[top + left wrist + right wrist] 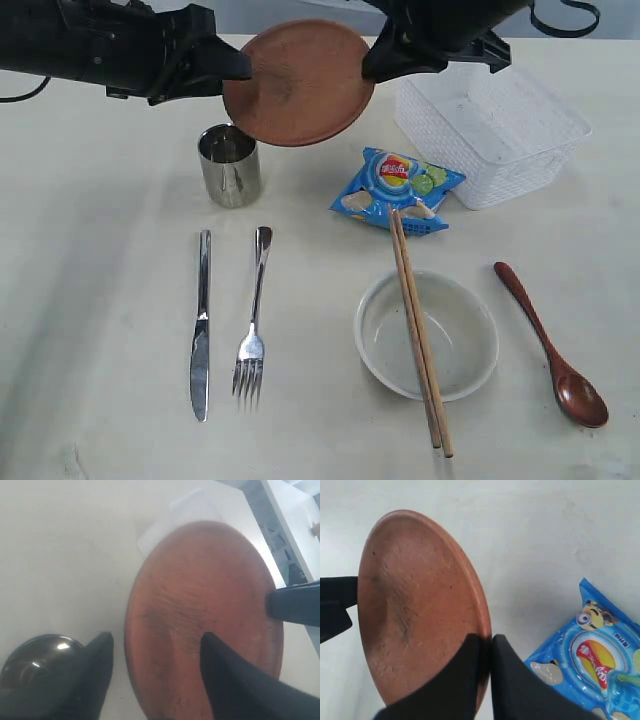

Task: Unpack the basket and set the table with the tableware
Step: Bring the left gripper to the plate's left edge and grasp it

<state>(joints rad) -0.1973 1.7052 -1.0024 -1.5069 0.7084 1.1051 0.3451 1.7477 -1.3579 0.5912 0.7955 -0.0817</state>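
The reddish-brown plate point(300, 85) hangs tilted above the table point(90, 300), over the steel cup point(229, 165). My right gripper point(372, 65) is shut on the plate's right rim point(482, 615), its fingertips pinched together point(486, 639). My left gripper point(240, 68) stands open astride the opposite rim point(155, 636), one finger over the plate's face point(200, 590) and one outside it, with gaps on both sides. Knife point(201, 330) and fork point(253, 320) lie side by side. Chopsticks point(415, 320) rest across the white bowl point(380, 350), with the dark red spoon point(550, 350) to its right.
The white basket point(500, 130) stands at the back right with nothing showing inside it. A blue snack bag point(395, 190) lies between the basket and the bowl, just below the plate point(590, 655).
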